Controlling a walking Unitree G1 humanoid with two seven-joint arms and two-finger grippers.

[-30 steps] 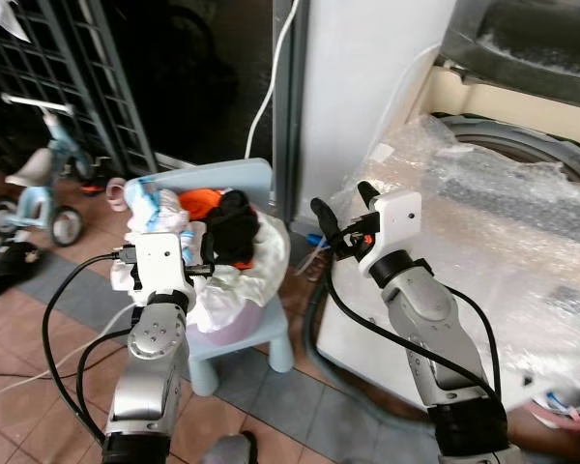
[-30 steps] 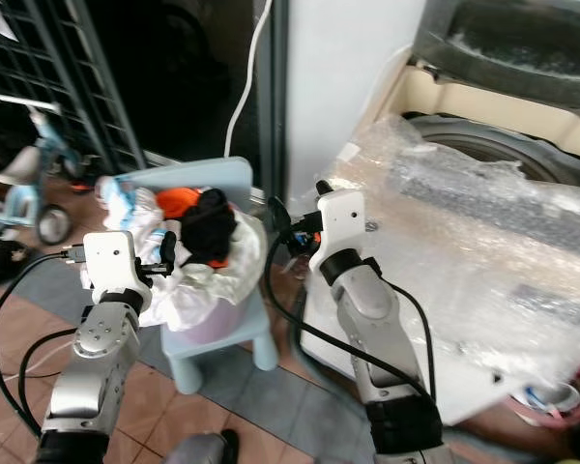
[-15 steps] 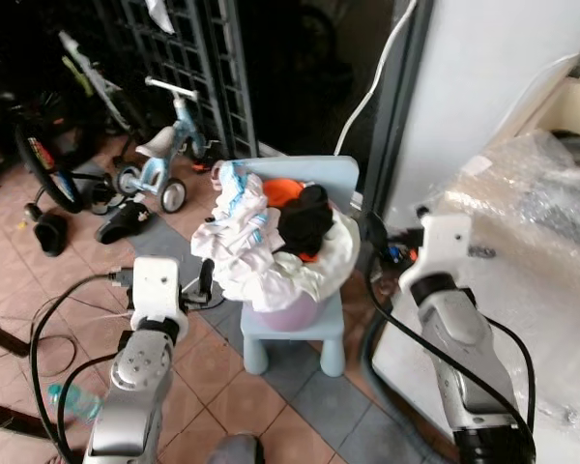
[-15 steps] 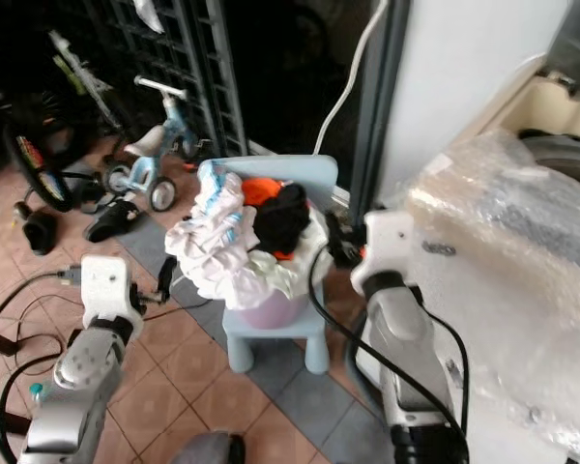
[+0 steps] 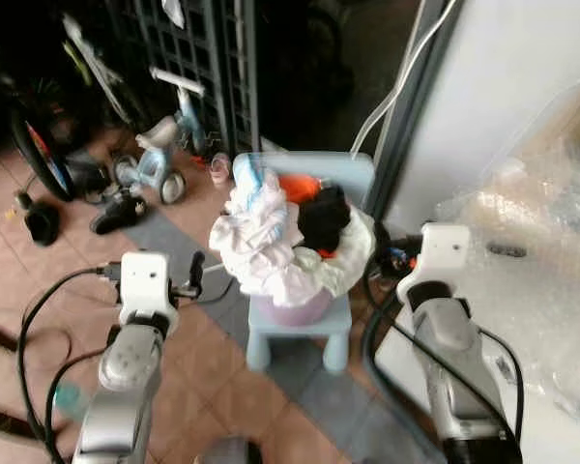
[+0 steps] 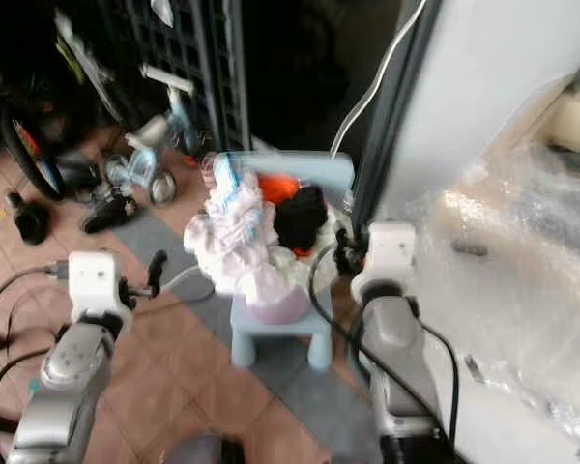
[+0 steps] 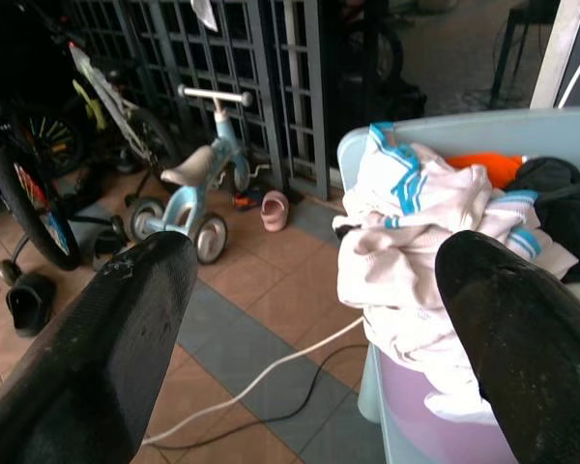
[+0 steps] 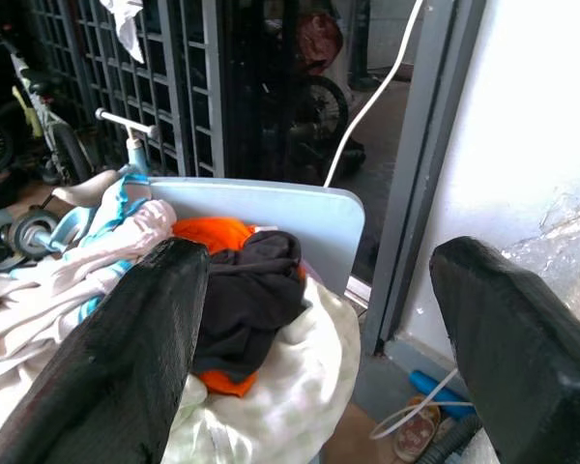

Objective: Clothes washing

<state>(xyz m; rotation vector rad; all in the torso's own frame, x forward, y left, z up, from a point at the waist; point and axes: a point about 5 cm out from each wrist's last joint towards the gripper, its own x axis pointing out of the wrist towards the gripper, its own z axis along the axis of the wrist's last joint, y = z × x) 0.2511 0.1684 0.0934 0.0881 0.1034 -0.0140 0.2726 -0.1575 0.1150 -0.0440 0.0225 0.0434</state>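
The landmark is the small light-blue plastic chair (image 5: 314, 319), which carries a lilac plastic basin (image 5: 292, 311) heaped with laundry: a white garment with blue trim (image 5: 256, 227) on top toward my left, a black garment (image 5: 326, 215) and an orange garment (image 8: 217, 235) toward the chair's backrest. The chair stands on the tiled floor just beside the white top-loading washing machine draped in clear bubble wrap (image 5: 536, 251), which lies on my right of the chair. My left gripper (image 5: 195, 274) hovers short of the chair on its left side, fingers spread wide and holding nothing; in the left wrist view the white garment lies between and beyond my fingertips (image 7: 507, 319). My right gripper (image 8: 319, 319) is raised just to the right of the chair, fingers likewise parted and empty, aimed at the black garment. The step in hand appears to be reaching for the first garment. To do it well, I should close the remaining gap squarely, bring one gripper down onto a raised fold at the top of the heap, and pinch a single layer. Lift vertically so trailing fabric clears the basin rim. A white cable (image 7: 256, 372) lies on the floor left of the chair; avoid it.
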